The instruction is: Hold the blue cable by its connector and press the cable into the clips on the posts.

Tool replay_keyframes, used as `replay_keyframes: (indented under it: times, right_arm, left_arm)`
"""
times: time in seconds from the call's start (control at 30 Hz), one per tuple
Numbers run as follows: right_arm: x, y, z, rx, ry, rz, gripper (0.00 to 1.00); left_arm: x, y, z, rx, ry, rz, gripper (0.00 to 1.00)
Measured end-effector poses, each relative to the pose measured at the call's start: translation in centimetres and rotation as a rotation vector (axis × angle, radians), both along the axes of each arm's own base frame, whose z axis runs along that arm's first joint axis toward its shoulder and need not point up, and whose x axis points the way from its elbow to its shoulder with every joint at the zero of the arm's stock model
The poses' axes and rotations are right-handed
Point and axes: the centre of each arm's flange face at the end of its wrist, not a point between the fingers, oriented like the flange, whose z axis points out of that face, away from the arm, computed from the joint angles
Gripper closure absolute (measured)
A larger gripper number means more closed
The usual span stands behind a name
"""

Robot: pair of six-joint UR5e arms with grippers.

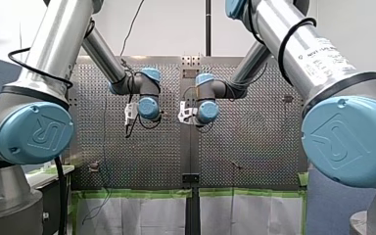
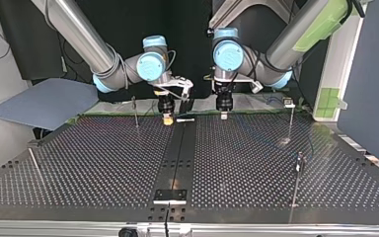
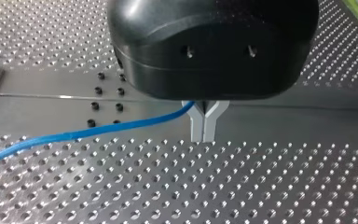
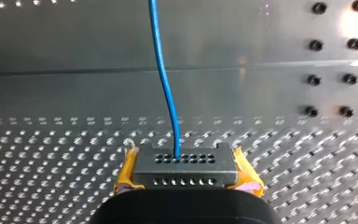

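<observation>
Right claw [image 4: 185,164] pinches connector [image 4: 185,176]; left claw [image 3: 203,127] pinches blue cable [image 3: 74,135].

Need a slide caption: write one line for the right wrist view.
Right arm's yellow-padded tool grips the dark multi-hole connector block; thin blue cable runs ahead over the perforated metal table.
</observation>
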Motion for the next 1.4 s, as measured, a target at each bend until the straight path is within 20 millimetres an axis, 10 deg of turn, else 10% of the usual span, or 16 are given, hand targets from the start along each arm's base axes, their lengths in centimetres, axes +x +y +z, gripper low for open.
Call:
replay_keyframes:
  times: [1.07, 1.4]
  right_arm:
    - [-7.8, 2.3, -9.4, 0.019, -0.035, -0.086, 1.0]
    - [-10.9, 3.5, -12.9, 0.037, -0.033, -0.119, 1.0]
  left_arm:
    - [-4.9, -6.5, -12.8, -0.026, 0.055, -0.115, 1.0]
    - [-5.2, -7.3, -13.4, -0.049, 0.038, -0.131, 1.0]
